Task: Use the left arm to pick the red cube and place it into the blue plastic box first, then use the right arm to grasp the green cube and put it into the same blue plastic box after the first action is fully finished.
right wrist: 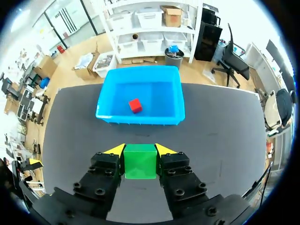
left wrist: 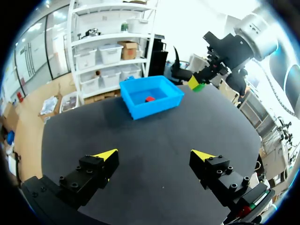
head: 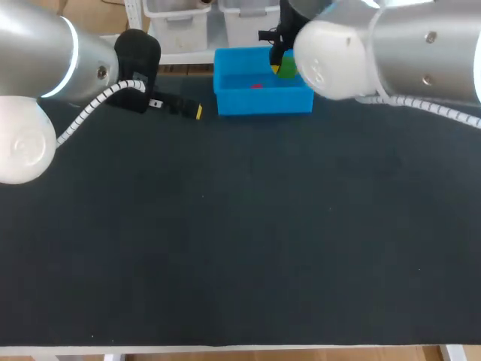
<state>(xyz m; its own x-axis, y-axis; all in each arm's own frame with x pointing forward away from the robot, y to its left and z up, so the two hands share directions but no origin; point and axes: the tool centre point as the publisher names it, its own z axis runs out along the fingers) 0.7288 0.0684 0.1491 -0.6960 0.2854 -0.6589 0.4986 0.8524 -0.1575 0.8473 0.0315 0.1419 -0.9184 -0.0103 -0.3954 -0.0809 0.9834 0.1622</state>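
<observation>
The red cube (right wrist: 135,105) lies inside the blue plastic box (right wrist: 106,110) at the table's far edge; it also shows as the red cube (head: 257,85) and the red cube (left wrist: 150,99). My right gripper (right wrist: 139,151) is shut on the green cube (right wrist: 140,161), held in the air just short of the box's near wall. In the head view the green cube (head: 285,68) peeks out by the box (head: 263,101) rim, partly hidden by my right arm. My left gripper (left wrist: 154,156) is open and empty, high over the mat, well back from the box (left wrist: 154,106); its yellow fingertip (head: 198,112) shows left of the box.
The black mat (head: 240,241) covers the table, with a wide bare stretch in front of the box. My right arm's white wrist (head: 334,56) hangs over the box's right end.
</observation>
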